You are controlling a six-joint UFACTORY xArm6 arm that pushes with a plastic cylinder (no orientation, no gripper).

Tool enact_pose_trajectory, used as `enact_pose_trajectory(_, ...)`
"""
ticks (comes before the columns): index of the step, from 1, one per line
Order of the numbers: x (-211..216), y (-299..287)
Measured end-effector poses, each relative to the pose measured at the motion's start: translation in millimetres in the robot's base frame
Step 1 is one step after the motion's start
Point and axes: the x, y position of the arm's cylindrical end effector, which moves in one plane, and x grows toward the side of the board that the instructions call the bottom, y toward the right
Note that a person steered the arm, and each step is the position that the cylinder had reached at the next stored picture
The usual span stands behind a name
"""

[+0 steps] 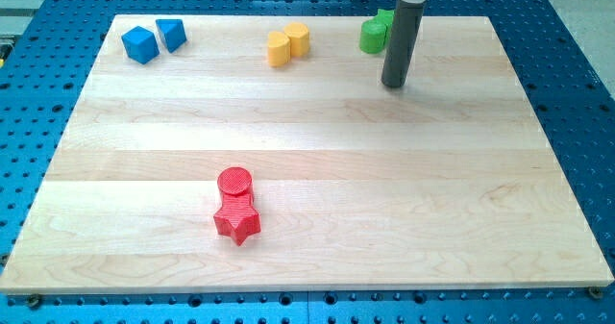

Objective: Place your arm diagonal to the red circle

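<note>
Near the bottom edge, left of the middle, a red star (237, 222) touches the red circle (234, 182) just above it. My tip (394, 84) rests near the top edge, beside green blocks (375, 34), holding nothing.

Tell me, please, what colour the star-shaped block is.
Red star, shown in the camera view.

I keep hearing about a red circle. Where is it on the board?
The red circle sits low on the board, left of the middle, touching the red star just below it. My tip is far off, toward the view's top right.
</note>
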Motion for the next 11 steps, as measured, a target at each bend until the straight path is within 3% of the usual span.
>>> enact_pose_trajectory(11,29.2,-21.2)
